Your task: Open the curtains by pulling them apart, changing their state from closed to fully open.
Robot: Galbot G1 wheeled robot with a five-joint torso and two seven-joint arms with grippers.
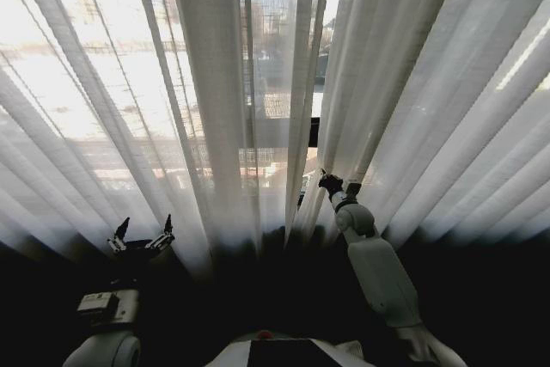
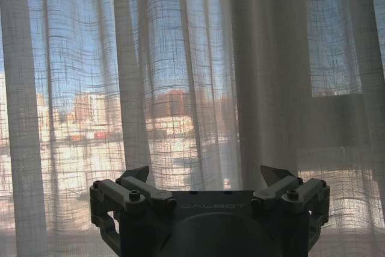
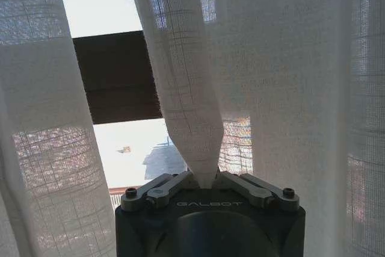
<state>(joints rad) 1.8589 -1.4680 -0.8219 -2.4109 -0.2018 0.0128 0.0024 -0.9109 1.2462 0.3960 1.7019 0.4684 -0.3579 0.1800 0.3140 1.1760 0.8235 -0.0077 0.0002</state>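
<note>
Right end effector (image 1: 340, 183) pinching curtains (image 1: 412, 83) edge

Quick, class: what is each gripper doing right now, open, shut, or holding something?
Left gripper: open, holding nothing, in front of the left curtain panel.
Right gripper: shut on the right curtain panel.

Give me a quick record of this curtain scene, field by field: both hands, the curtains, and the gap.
right hand: shut on a pinched fold at the inner edge of the right curtain panel, by the centre gap
left hand: open, low in front of the left curtain panel, not gripping any fabric
curtains: mostly drawn across the window
gap: narrow opening between the panels, dark window frame bar visible through it
</note>
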